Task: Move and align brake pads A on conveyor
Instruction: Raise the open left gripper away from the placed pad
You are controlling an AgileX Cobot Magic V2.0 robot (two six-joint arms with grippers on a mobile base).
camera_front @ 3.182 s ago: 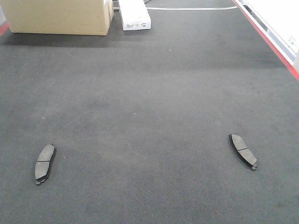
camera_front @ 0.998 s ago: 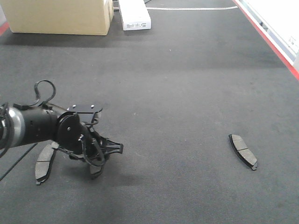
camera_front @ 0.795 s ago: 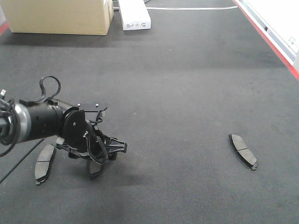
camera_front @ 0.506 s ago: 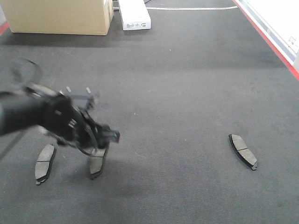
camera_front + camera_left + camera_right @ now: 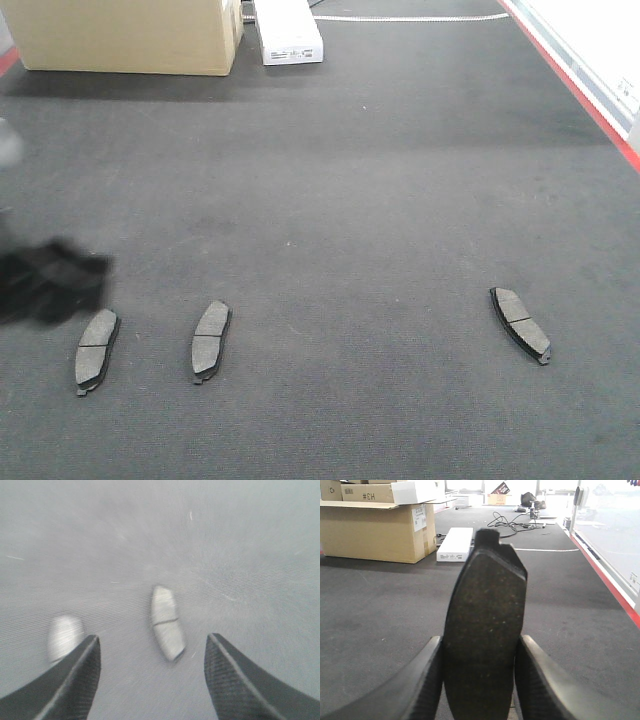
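3 flat curved grey-faced grooved brake pads on black backing (image 5: 211, 340) (image 5: 97, 349) (image 5: 520, 323) lie on dark charcoal felt-like conveyor belt (image 5: 350, 200) | left claw (image 5: 150, 680) spread, empty | right claw (image 5: 480, 680) pinching 4th dark speckled pad (image 5: 485, 645) upright | tan cardboard box (image 5: 125, 35), white flat box (image 5: 288, 30) at far end

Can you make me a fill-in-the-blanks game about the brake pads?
1. The front view shows ___ brake pads lying on the conveyor.
2. The right gripper is shut on a ___.
3. The left gripper is open and holds ___.
4. Behind the pads stands a cardboard ___ beside a white case.

Missing words: three; brake pad; nothing; box
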